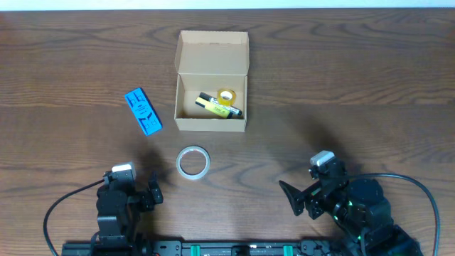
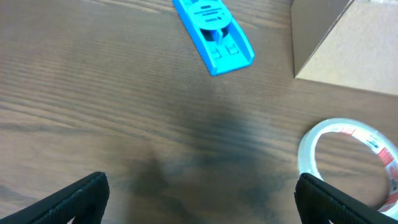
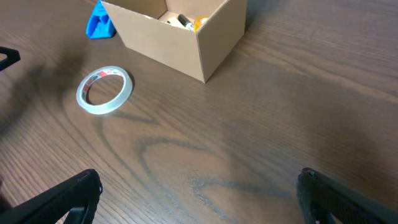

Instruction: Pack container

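The container (image 1: 210, 125) sits open at the far middle of the worktop (image 1: 355, 85), already holding a yellow pen (image 1: 212, 106) and a small yellow roll (image 1: 227, 95); the clear tape ring (image 1: 193, 162) and blue tool (image 1: 143, 112) lie outside it, so packing seems about half done. The left pincer (image 2: 202, 199) and right pincer (image 3: 199, 193) gape wide, empty.

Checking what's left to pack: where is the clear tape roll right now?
In the overhead view, the clear tape roll lies flat on the table outside the container, on the robot's side of its front wall, right of the blue tool.
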`<state>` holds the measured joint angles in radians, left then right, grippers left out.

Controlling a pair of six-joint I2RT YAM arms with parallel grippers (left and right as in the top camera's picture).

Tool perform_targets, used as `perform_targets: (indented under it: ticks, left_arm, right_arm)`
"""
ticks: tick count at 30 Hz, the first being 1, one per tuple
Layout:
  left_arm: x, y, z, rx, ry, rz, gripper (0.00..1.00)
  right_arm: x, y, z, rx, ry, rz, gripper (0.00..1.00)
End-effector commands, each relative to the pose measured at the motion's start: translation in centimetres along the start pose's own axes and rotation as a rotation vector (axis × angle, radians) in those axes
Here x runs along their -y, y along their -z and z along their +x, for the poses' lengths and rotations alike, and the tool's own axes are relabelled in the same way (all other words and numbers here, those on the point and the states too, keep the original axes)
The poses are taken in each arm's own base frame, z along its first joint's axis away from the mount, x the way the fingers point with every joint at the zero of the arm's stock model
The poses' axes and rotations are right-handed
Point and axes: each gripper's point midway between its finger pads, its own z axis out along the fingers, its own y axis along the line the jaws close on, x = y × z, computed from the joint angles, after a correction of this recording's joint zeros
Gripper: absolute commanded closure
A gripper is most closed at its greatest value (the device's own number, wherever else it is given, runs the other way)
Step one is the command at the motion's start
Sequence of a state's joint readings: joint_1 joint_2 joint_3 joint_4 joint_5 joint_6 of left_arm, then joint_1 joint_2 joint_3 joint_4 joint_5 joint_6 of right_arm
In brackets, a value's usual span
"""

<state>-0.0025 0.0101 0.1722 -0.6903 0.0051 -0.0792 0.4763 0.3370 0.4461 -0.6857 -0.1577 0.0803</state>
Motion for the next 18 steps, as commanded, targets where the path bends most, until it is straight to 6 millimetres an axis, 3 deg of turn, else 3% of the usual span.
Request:
perform_targets:
  ticks: [1,10,18]
  left_arm:
    - [0.5,0.5,-0.9,0.026,0.107,0.025,0.05]
    - [1.3,4.1,-6.9,0.077,0.361,0.052,0.04]
    - [2.0,1.8,-11.2,-0.142,0.361,-0.023,0.04]
  right_arm:
    - [0.1,0.0,0.0,0.006,-0.022,0.002,0.01]
    - [0.1,0.0,0.4,-0.010,-0.025,0.003,0.01]
    - [0.1,0.0,0.4,-0.010,-0.025,0.003,0.01]
